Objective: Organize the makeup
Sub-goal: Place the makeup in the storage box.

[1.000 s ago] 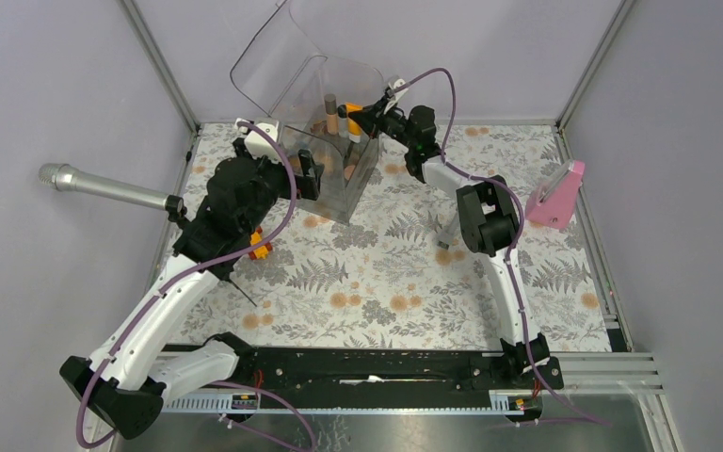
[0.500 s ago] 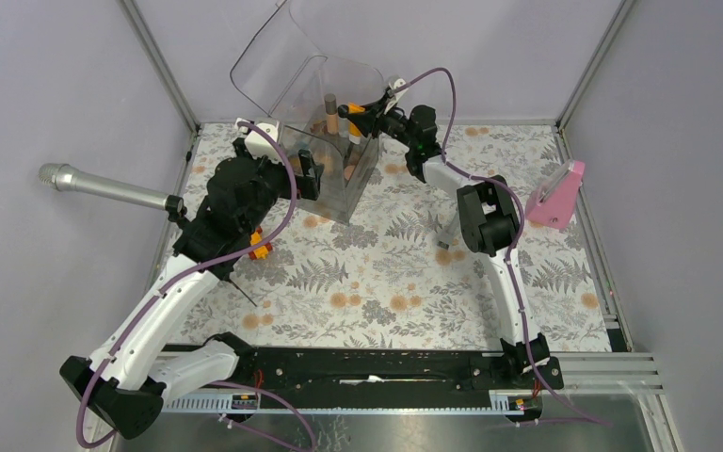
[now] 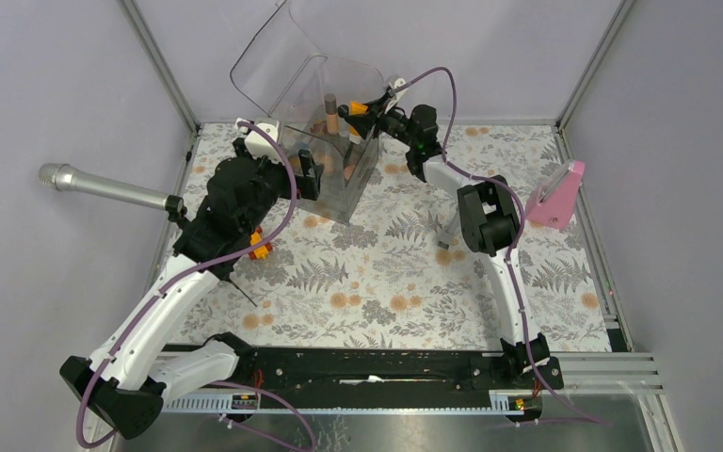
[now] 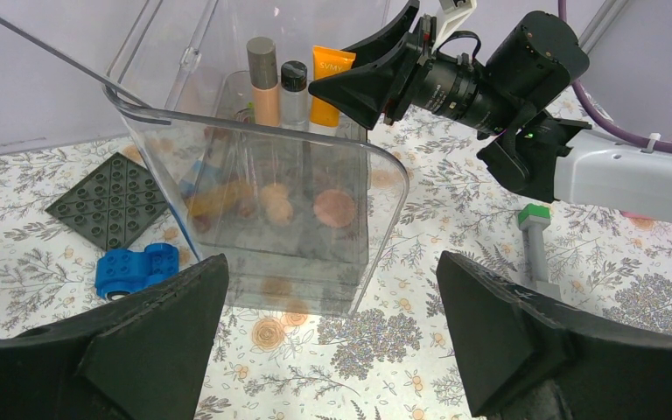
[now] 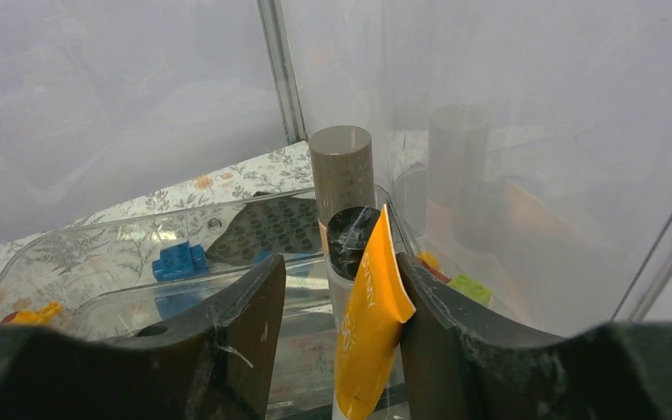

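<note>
Floral table (image 3: 386,282); clear bin (image 4: 383,210), green-capped tube (image 4: 538,254), blue car (image 4: 136,267).

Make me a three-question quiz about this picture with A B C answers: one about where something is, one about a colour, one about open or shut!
1. Where is the grey tube with the green cap?
A. inside the clear box
B. on the table beside the box
C. in the left end effector

2. What colour is the flat tube between the fingers of the right end effector?
A. orange
B. blue
C. green

3. The left end effector is:
A. shut on a brush
B. shut on a car
C. wide open, empty

B: it lies on the table, outside the box.
A: the right wrist view shows it orange.
C: its fingers stand far apart, nothing between.
</note>
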Tool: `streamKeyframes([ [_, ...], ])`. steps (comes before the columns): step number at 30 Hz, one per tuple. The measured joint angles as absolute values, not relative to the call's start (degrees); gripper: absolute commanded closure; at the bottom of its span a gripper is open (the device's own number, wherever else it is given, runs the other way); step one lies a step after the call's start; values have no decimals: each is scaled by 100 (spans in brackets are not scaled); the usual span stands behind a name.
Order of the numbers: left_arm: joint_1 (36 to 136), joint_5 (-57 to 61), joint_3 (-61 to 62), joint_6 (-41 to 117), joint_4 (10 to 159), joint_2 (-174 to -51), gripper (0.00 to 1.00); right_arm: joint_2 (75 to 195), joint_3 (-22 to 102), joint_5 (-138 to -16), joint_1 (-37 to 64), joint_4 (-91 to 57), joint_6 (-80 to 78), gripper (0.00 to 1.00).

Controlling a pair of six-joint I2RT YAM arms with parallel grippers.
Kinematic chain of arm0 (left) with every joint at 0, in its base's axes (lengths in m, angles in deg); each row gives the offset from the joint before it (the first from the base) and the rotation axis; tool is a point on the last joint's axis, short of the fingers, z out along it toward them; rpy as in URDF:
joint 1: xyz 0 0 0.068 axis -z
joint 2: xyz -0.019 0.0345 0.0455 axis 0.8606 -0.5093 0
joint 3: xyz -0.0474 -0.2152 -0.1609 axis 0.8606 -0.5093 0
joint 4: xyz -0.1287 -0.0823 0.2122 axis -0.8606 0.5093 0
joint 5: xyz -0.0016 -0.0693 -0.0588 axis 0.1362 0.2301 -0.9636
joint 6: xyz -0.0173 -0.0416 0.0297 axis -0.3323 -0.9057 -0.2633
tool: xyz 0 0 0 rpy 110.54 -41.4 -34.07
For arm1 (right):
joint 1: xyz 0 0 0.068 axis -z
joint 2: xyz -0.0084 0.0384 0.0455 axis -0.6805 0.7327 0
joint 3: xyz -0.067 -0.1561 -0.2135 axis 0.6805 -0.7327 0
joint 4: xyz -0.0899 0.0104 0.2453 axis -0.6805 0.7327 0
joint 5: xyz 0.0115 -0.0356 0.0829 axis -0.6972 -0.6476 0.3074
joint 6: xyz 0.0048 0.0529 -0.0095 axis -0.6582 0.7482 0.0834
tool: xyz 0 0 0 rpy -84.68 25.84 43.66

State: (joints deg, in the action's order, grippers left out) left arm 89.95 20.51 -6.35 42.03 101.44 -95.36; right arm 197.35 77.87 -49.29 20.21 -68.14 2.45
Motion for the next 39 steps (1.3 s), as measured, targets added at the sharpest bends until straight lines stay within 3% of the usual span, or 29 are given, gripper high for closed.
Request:
streamKeyframes([
  [8,8995,2051,-635,4203,10144,-9536,1,19733,7787,-4925,2036,-6810,243,44],
  [16,8995,2051,-635,4203,10144,-9536,1,19716,7853,-4807,2041,-6810,273,56],
  [30,8995,2046,-635,4203,10144,-9536,1,19681,7875,-4691,2041,-6814,330,50],
  [39,8995,2046,-635,4201,10144,-9536,1,19639,7875,-4628,2043,-6840,439,56],
])
